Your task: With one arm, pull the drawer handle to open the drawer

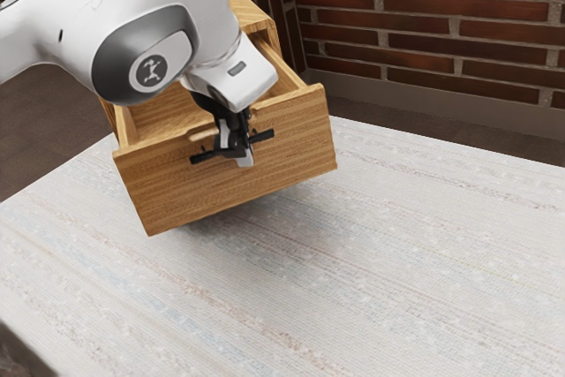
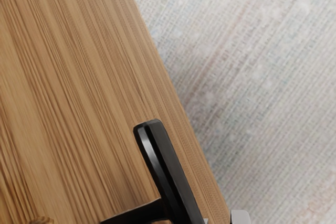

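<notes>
Behind drawer [image 1: 282,152], brickwork [image 1: 424,15]; seemingly woven table [image 1: 397,262]

signs | I read no words or numbers | one mark: a small white emblem [image 1: 148,71], a stylised figure inside a ring, on the grey round joint cap [image 1: 115,46] of the white arm [image 1: 53,24] | no letters in it

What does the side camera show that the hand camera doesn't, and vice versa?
Side camera: the white robot arm, its tool clamped on the black bar handle, the drawer's open inside, the red brick wall. Hand camera: the wood grain close up beside the handle's end. Both: that handle, the light wooden drawer front, the pale woven tabletop.
</notes>
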Controlling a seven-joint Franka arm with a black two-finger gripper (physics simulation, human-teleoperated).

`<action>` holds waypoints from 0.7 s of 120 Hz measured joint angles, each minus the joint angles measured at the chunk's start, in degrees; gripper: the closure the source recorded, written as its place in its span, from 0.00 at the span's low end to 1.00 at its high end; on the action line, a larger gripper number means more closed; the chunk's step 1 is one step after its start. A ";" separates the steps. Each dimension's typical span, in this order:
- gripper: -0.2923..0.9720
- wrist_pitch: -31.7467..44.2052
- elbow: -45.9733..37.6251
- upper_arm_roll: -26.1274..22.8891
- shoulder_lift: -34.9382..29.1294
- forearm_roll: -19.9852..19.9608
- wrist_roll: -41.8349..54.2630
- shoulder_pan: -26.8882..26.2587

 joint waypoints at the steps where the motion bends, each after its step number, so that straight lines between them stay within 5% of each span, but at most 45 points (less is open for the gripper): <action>1: 0.94 0.07 -0.03 0.04 -0.03 0.05 -0.05 -0.03; 42: 0.86 0.09 -0.25 0.77 -0.34 -0.39 -1.25 -1.04; 53: 0.66 -0.85 -0.43 0.89 -1.03 -0.97 -1.67 -1.16; 63: 0.62 -1.79 -0.52 1.19 -1.23 -0.42 -2.29 -1.69; 84: 0.62 -2.90 -0.54 1.10 -1.32 0.52 -3.48 -2.87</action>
